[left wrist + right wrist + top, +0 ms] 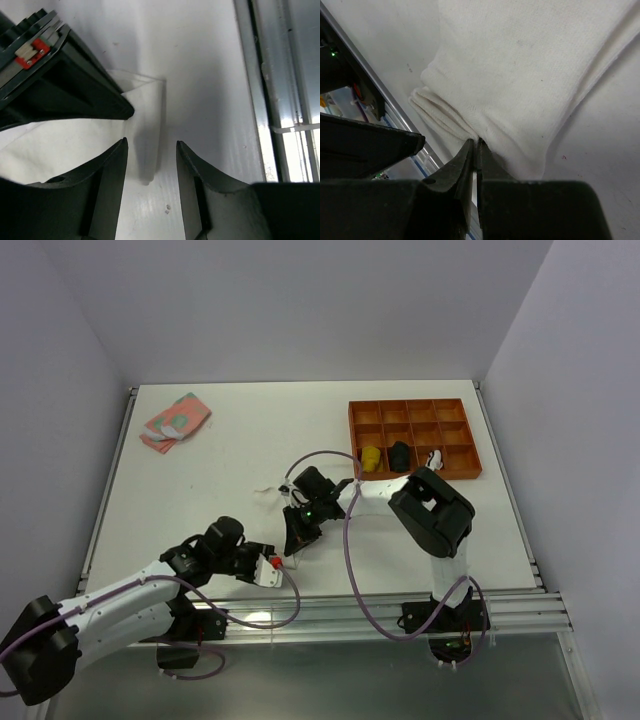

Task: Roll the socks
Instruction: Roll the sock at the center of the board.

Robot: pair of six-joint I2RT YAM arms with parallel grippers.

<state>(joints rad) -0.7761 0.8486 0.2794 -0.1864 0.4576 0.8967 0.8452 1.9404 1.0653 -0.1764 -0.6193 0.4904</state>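
**Relation in space.** Plain white sock [520,75] lies flat on the counter [250,440], close to the near edge and under both wrists.
- Right wrist view: the cloth spreads from the jaw tips toward 12–1 o'clock, and its long axis looks to run that way. The layered fold sits at 10 o'clock.
- Top view: the sock is white on white, so I cannot trace its outline there.

**Jaws.**
- Right arm [430,510]: jaws clenched, pinching the sock's folded edge at their very tips.
- Left arm [120,605]: jaws released and spread. In the left wrist view the sock comes in from 9 o'clock and its end edge reaches just into the gap between the fingers [112,190]. Nothing is pinched.
- The right jaws hang at 10–11 o'clock, just beside.

**Judgement.** The right arm anchors and the left is placed to take the free end. The roll should then travel along the long axis, away from the rail.

**Edges and room.**
- Metal rail [280,100] of the near edge runs at 3 o'clock of the left jaws and is near, so there is little room that way.
- Top view: open counter toward 12 o'clock.
- Orange tray [415,410] at 2 o'clock and patterned cloth [175,422] at 10 o'clock are both well apart.
- Risk: the two wrists are crowded together.
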